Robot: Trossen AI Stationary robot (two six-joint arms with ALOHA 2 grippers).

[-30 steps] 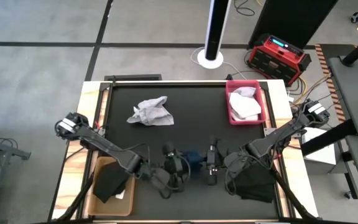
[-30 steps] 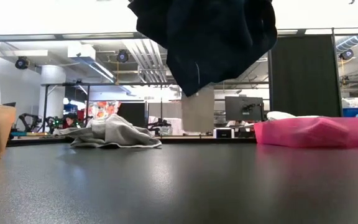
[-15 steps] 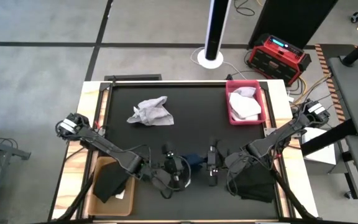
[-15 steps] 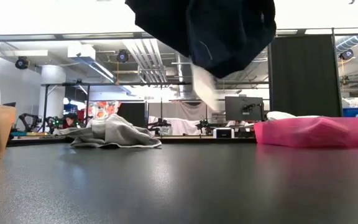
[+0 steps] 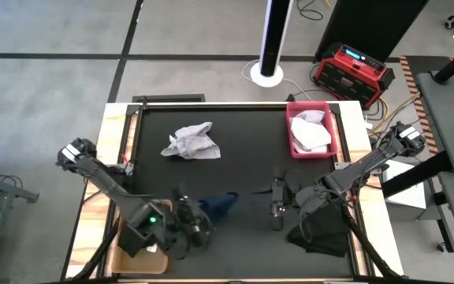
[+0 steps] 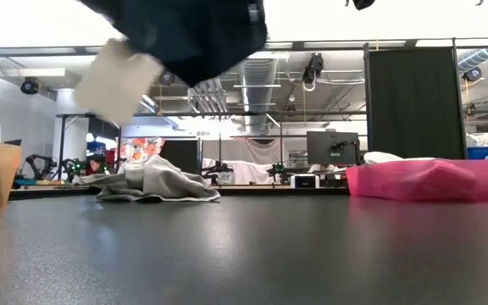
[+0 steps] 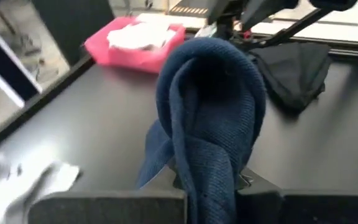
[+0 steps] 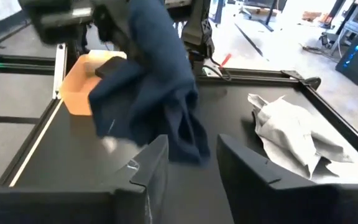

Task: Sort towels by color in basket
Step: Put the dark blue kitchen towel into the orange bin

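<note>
High view: navy towel [image 5: 217,205] hangs over the black surface [image 5: 243,170] near its front, pinched by the left hand [image 5: 189,223].
High view, right arm: right hand [image 5: 276,207] sits just beside the navy towel, apart from it, with a black towel [image 5: 321,230] lying under the arm.
High view, rest: crumpled grey towel [image 5: 191,143] lies at the back left; pink basket [image 5: 292,142] at the back right holds a white towel [image 5: 310,132]; tan basket [image 5: 124,251] at the front left holds a black cloth [image 5: 138,231].
Low view: navy towel [image 6: 189,34] hangs at the top, clear of the surface; grey towel [image 6: 152,181] and pink basket [image 6: 422,180] stand behind.
Left wrist view: left hand [image 7: 207,180] is clamped shut on the navy towel [image 7: 211,118], which bunches up over its fingers.
Right wrist view: right hand [image 8: 188,165] has its fingers [image 8: 151,167] parted and holds nothing; the navy towel [image 8: 151,93] hangs just ahead.
</note>
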